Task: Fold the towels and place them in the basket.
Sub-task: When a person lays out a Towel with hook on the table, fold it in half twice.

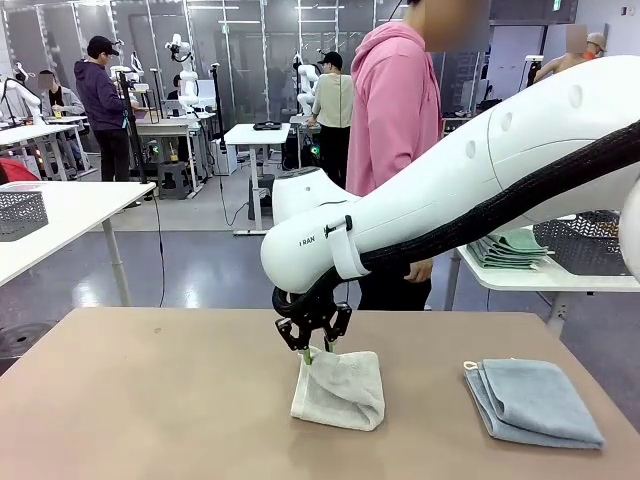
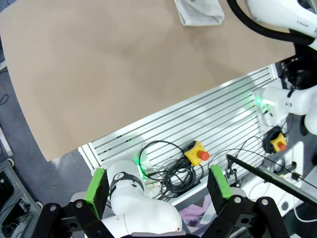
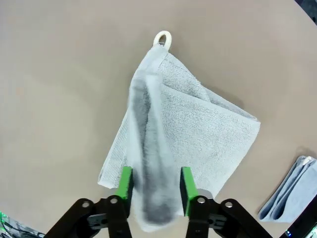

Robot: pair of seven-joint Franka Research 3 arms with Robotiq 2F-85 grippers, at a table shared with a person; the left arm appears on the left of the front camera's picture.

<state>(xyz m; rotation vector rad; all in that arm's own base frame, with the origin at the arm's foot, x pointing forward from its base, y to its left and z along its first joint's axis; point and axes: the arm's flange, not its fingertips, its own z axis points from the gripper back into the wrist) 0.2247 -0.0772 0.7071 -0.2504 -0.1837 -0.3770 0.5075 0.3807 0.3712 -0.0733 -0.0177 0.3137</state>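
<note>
A cream towel (image 1: 340, 390) lies folded on the brown table (image 1: 150, 400), its near corner pulled up. My right gripper (image 1: 318, 345) hangs just above it, shut on that raised fold. In the right wrist view the fold stands between the green pads (image 3: 126, 183) of the right gripper (image 3: 156, 186), and the cream towel (image 3: 198, 124) has a white loop at its far corner. A light blue towel (image 1: 530, 400) lies folded at the table's right, also seen as the blue towel (image 3: 292, 193). My left gripper (image 2: 156, 186) is open and holds nothing, back over the robot's base. A dark mesh basket (image 1: 585, 245) stands on a side table.
A person in a pink hoodie (image 1: 395, 100) stands at the far side. The side table at right holds stacked green towels (image 1: 510, 248). Below the left gripper lie cables and a yellow stop button (image 2: 197, 153) on a slatted metal plate.
</note>
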